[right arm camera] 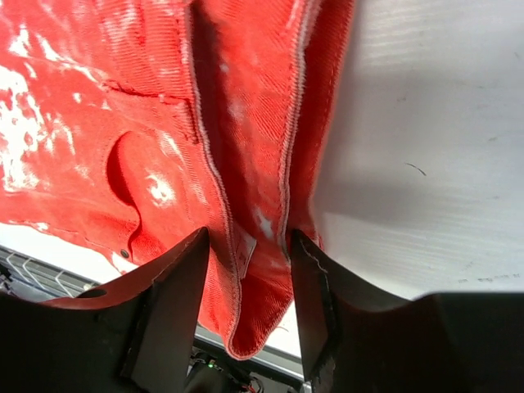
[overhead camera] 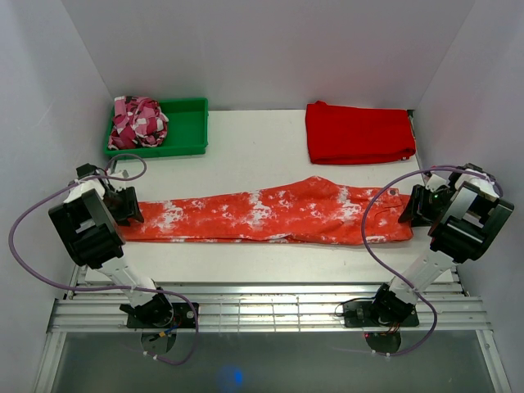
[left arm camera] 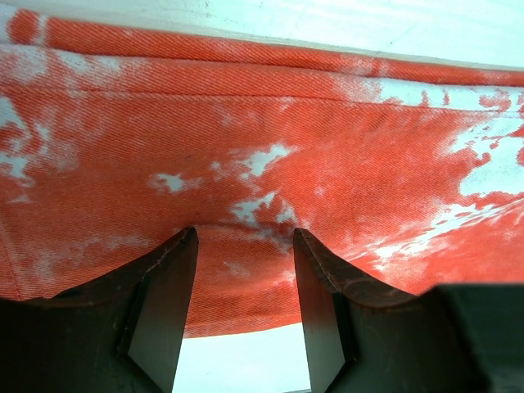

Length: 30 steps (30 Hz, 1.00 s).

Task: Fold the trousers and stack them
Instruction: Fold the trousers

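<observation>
- Between the two grippers in the top external view, the trousers [overhead camera: 270,214] are laid flat and lengthwise across the table [overhead camera: 254,155]; the leg ends are met by the left gripper [overhead camera: 131,205], the wider waist end by the right gripper [overhead camera: 413,209].
- Beyond the left gripper, toward the back wall, a green tray [overhead camera: 190,123] is seen, with a crumpled pink patterned cloth [overhead camera: 137,121] inside it at its left end; beyond the right gripper a plain red folded cloth [overhead camera: 359,133] is laid, narrowly apart from the trousers.
- In the left wrist view, the left gripper [left arm camera: 246,237] is set over the near hem of the trousers [left arm camera: 286,139]; the fingers [left arm camera: 168,295] are held apart, with speckled cloth spread ahead of the tips and across the gap; bare table [left arm camera: 237,360] is shown low in the gap, behind the hem; more table [left arm camera: 327,24] is visible past the far edge of the cloth.
- In the right wrist view, the right gripper [right arm camera: 248,237] is placed astride a raised seamed fold at the waist edge of the trousers [right arm camera: 106,123]; the gap between the fingers [right arm camera: 176,295] is filled by that fold; whether it is pinched cannot be told.
- Left of those fingers, a pocket seam is shown on the cloth; to their right, bare table [right arm camera: 426,147] is seen.
</observation>
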Tool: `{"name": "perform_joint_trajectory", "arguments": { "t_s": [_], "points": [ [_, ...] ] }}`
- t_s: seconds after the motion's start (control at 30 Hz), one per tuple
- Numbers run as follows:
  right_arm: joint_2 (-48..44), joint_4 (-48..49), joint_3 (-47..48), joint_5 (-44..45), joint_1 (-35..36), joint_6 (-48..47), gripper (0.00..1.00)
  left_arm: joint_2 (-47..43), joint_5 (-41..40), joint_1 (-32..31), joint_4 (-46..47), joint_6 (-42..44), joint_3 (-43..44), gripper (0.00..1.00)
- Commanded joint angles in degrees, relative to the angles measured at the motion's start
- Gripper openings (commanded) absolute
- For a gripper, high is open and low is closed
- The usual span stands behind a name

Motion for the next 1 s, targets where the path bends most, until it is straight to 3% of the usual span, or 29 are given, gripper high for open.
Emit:
{"name": "perform_joint_trajectory", "arguments": {
  "t_s": [0.0,0.2,0.67,0.77,0.8,0.83,0.97],
  "points": [
    [-1.2,0.3,2.2,3.5,0.2,2.3,0.5,0.5,-0.4,-0.5,0.1,0.1,1.8,0.61],
    [-2.1,-1.7,2.1,2.2,0.5,3.1,0.43,1.0,-0.7,-1.0,-0.3,0.1,2.7,0.61],
    [-0.3,1.0,2.6,-3.1,2.5,4.1,0.48,1.8,-0.9,-2.3,-0.3,-0.6,3.1,0.61],
    [1.1,0.9,4.3,-1.9,2.8,4.1,0.26,1.7,-1.0,-2.4,-0.1,-0.7,2.7,0.61],
    [1.4,0.6,5.2,-1.5,2.8,4.0,0.12,1.7,-1.3,-2.4,0.0,-0.7,2.6,0.61],
    [1.4,0.2,5.7,-1.0,2.8,3.8,0.08,1.6,-1.3,-2.4,0.0,-0.6,2.6,0.6],
    [-0.9,-0.5,8.2,1.2,2.8,3.1,0.08,1.6,-2.4,-2.4,0.3,-0.3,2.4,0.6]
  ]
}}
